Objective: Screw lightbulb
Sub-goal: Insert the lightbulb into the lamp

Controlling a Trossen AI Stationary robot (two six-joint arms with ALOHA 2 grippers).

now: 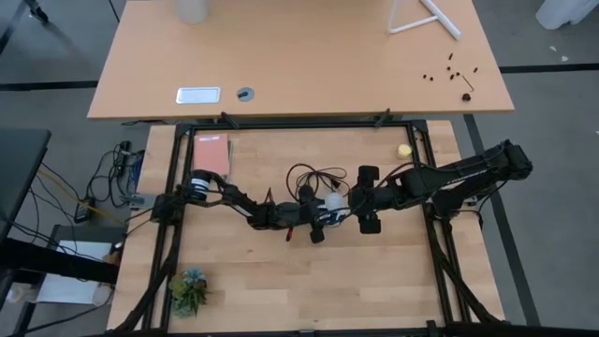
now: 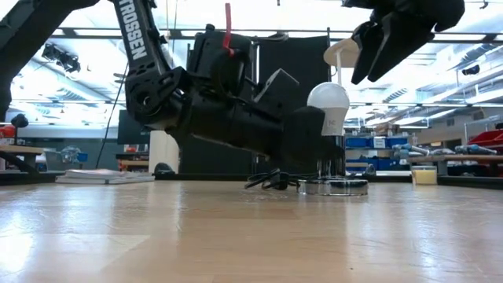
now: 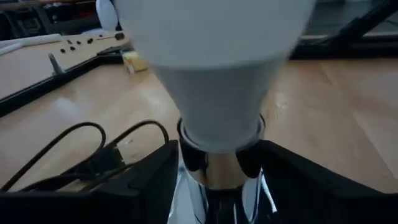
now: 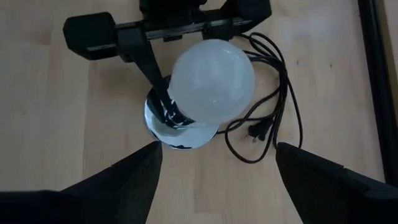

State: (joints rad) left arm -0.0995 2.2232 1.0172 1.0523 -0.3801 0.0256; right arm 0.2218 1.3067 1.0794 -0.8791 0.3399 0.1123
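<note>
Standing upright near the middle of the table, the lightbulb (image 2: pixel 328 101) has its long axis vertical, frosted globe at the top and its narrow neck pointing straight down into the shiny silver socket disc (image 2: pixel 332 187); the right wrist view looks down on the globe (image 4: pixel 212 77) at a slant, so that it leaves much of the disc (image 4: pixel 177 134) in view; in the high view the bulb (image 1: pixel 334 202) shows only as a small white spot between the two arms. The left gripper (image 3: pixel 217 168) reaches in low from the left arm's side, its dark fingers (image 3: pixel 149 177) set either side of the metal stem under the bulb's neck (image 3: pixel 217 93), closed in on that stem and holding the socket rather than the bulb; whether the fingers press on the neck itself I cannot tell. The right gripper (image 2: pixel 379 49) hangs above the bulb and a little to one side, its fingers (image 4: pixel 118 180) spread wide apart and holding nothing, clear of the globe. A black cord (image 4: pixel 273 93) loops over the wood just beside the disc, its plug lying loose on the table (image 1: pixel 281 290); a small yellow cylinder (image 1: pixel 404 150) rests well apart, near the frame's far edge.
</note>
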